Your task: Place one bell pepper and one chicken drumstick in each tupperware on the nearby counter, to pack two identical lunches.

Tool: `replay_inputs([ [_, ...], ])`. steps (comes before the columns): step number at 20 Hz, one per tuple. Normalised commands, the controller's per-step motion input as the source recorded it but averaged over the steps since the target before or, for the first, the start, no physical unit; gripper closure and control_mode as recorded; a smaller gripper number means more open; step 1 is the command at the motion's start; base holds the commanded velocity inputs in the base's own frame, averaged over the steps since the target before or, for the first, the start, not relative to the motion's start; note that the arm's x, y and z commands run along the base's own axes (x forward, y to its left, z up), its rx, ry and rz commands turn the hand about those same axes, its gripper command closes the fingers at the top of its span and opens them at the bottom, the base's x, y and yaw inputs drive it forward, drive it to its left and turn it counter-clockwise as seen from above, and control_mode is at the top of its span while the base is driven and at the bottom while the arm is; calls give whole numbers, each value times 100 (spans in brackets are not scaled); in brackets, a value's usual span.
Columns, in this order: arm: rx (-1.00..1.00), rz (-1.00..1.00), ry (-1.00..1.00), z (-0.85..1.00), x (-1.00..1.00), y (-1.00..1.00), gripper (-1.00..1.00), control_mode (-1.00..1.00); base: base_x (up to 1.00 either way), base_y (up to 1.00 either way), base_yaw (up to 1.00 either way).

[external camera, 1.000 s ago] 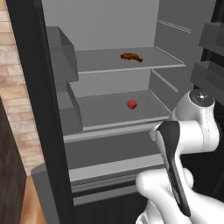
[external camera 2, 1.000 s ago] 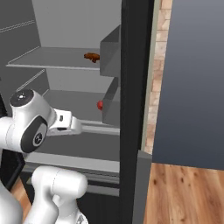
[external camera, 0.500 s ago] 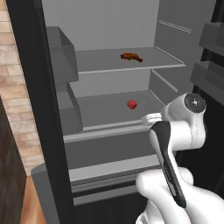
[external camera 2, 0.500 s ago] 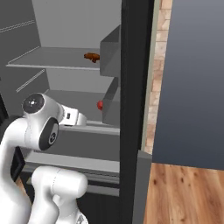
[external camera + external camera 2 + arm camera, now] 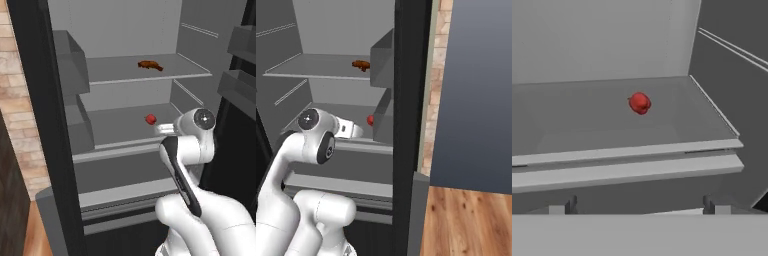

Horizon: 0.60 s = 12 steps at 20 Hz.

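One red bell pepper [image 5: 639, 103] sits on the middle fridge shelf [image 5: 120, 131]. One brown chicken drumstick [image 5: 150, 65] lies on the shelf above. The gripper [image 5: 642, 206] is wide apart and empty, near the pepper. Brick wall [image 5: 22, 135] and wood floor [image 5: 466, 220] stand beside the fridge.

The open fridge [image 5: 125, 30] held a dark chicken drumstick [image 5: 150, 65] on its upper shelf [image 5: 120, 70] and a red bell pepper [image 5: 150, 119] on the middle shelf [image 5: 115, 130]. The white arm [image 5: 192, 145] reached toward the pepper, stopping short of it.
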Motion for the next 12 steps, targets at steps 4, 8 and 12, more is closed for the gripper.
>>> replay_inputs([
  [4,0,0,4,0,65,-10,-100,-100,0,0,0],
  [8,0,0,4,-12,55,-3,-100,-100,0,0,0],
  [12,0,0,7,-30,71,0,-100,-100,0,0,0],
])
